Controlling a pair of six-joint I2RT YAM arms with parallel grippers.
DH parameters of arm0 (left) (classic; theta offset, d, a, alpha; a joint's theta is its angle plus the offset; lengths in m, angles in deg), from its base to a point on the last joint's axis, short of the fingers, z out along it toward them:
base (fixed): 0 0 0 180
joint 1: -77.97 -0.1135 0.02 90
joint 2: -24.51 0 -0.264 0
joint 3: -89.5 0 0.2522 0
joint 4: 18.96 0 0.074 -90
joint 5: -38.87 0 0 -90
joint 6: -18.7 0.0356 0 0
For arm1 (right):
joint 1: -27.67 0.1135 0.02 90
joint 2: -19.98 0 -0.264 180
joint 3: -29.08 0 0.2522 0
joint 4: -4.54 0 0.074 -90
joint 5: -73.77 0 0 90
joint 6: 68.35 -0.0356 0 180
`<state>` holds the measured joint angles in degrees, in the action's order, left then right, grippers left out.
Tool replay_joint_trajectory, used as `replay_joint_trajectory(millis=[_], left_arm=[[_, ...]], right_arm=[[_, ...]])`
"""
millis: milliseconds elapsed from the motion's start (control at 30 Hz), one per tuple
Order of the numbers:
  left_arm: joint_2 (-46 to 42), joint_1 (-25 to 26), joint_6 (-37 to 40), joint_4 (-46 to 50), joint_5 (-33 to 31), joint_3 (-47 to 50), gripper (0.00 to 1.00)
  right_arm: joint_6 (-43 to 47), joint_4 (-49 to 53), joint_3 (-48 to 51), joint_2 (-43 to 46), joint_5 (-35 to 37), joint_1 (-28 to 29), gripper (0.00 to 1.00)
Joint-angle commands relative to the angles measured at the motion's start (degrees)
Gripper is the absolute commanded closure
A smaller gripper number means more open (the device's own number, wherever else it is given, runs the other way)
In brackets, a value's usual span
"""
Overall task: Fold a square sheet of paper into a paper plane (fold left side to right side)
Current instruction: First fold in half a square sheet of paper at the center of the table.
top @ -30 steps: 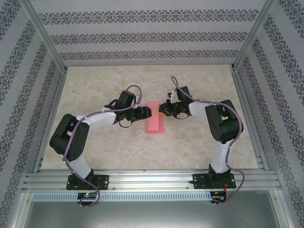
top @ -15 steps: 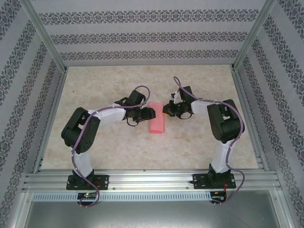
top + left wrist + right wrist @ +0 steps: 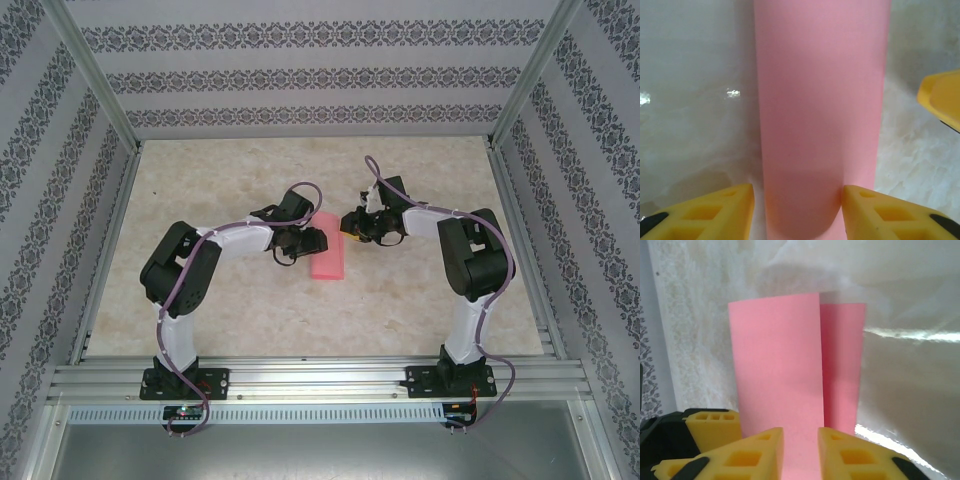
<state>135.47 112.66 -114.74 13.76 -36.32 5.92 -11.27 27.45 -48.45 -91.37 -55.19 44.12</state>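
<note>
Since the half-folded paper lies on the table with its edges offset, the left gripper, fingers apart astride the rounded fold, should flatten that crease slowly once the right gripper, jaws slightly apart, squares the edges.

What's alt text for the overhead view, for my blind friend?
A folded pink paper lies on a beige table. A robot's left tool sits at its left edge, the right tool by its far right corner.
</note>
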Motion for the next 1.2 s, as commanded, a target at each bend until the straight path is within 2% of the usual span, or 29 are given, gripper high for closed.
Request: replay_joint_trajectory(millis=[0, 267, 833, 1167], left_arm=[[1.16, 1.16, -0.29, 2.03, -1.17, -2.23, 0.52], [3.12, 2.26, 1.74, 5.47, -1.96, -5.36, 0.55], [5.50, 3.45, 2.78, 8.64, -3.79, -8.31, 0.54], [5.50, 3.45, 2.11, 8.37, -4.71, -7.96, 0.57]], right_arm=[[2.68, 2.84, 0.02, 3.50, 3.50, -1.23, 0.68], [4.28, 5.18, 2.87, 7.77, 6.69, -2.65, 0.65], [3.92, 4.92, 4.80, 9.66, 6.33, -2.89, 0.65], [3.66, 4.61, 5.71, 9.84, 6.26, -2.75, 0.65]])
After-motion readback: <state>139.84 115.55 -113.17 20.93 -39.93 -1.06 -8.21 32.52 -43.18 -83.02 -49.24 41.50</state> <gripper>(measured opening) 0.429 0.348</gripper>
